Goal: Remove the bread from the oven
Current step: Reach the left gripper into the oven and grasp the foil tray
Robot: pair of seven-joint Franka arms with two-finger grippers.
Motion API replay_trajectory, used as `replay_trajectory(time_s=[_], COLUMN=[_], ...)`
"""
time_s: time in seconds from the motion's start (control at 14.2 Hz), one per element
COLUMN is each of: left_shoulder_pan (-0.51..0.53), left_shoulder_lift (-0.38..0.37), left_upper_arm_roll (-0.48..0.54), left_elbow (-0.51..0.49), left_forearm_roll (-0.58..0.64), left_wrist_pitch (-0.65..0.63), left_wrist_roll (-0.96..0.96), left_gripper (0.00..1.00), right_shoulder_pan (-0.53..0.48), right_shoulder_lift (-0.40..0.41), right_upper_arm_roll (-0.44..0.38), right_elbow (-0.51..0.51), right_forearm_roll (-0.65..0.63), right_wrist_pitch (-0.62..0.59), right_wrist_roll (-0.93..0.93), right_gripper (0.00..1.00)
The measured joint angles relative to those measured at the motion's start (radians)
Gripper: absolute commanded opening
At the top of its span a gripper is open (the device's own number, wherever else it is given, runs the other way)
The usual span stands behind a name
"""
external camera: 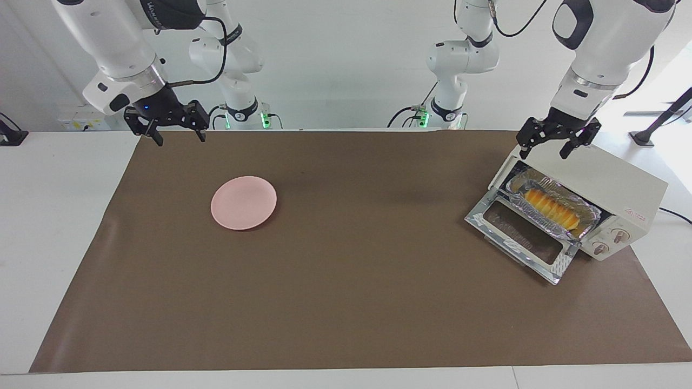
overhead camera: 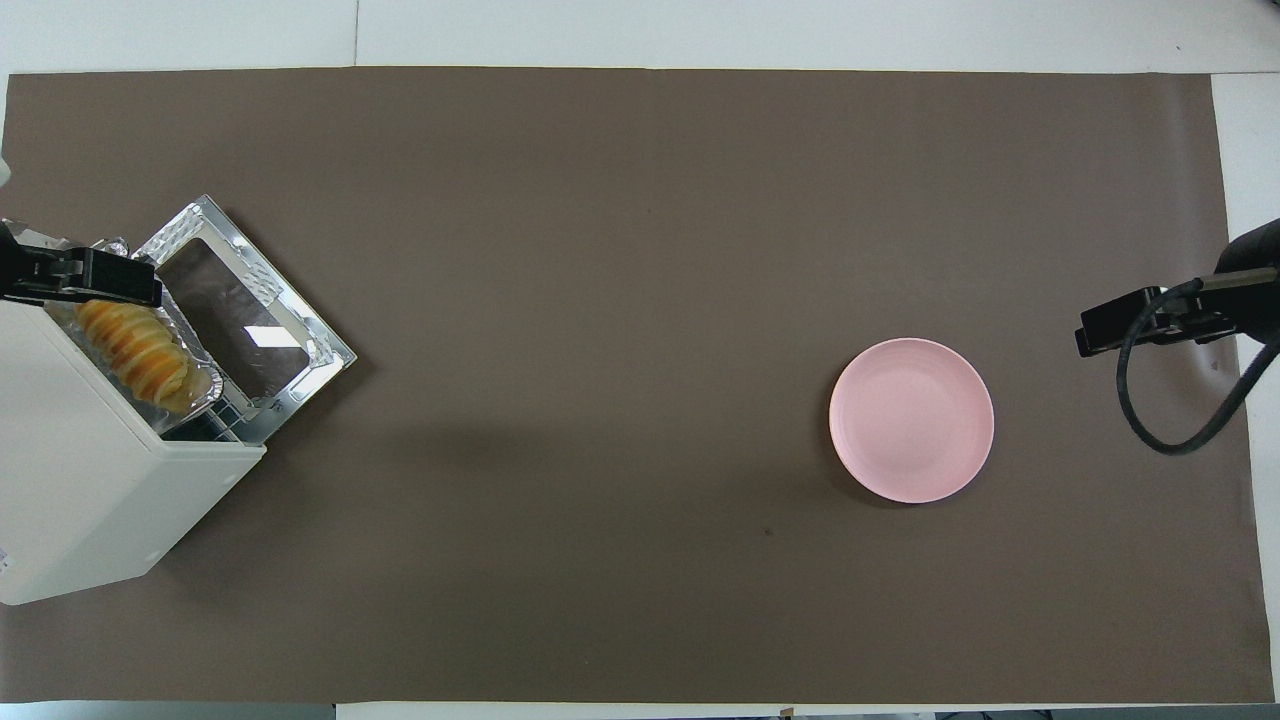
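The bread (external camera: 551, 209) lay in a foil tray (external camera: 586, 212) inside the open oven (external camera: 627, 186), at the left arm's end of the table (external camera: 346, 302). The left tool (external camera: 547, 146) hung open over the oven's top; the right tool (external camera: 176, 133) waited open near the pink plate (external camera: 244, 202). A steep reach might snag the crinkled foil and drag the tray out.

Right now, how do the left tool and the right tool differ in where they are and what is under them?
The left tool hangs over the top of the oven, above its open door end; the right tool hangs over the brown mat's edge at the right arm's end. The left tool is close to the bread; the right tool is nearer the pink plate. Both are open, empty and point down.
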Motion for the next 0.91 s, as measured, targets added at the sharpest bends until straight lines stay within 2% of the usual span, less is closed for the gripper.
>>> replay_trajectory(time_s=[0.42, 0.7, 0.91], left_shoulder_pan=[0.001, 0.003, 0.005], left_shoulder_lift=[0.000, 0.005, 0.065], left_upper_arm_roll=[0.003, 0.008, 0.011], left_elbow=[0.000, 0.000, -0.002], left_forearm_roll=[-0.002, -0.002, 0.018], left_wrist_pitch=[0.021, 0.074, 0.164], left_wrist_roll=[-0.036, -0.166, -0.251], left_gripper=[1.00, 1.00, 1.00], right_shoulder_pan=[0.000, 0.000, 0.000], right_shoulder_lift=[0.000, 0.000, 0.000], right_upper_arm_roll=[0.000, 0.000, 0.000], right_elbow=[0.000, 0.000, 0.000], right_forearm_roll=[0.000, 0.000, 0.000], right_wrist_pitch=[0.000, 0.000, 0.000], right_wrist_roll=[0.000, 0.000, 0.000], right_gripper=[1.00, 1.00, 1.00])
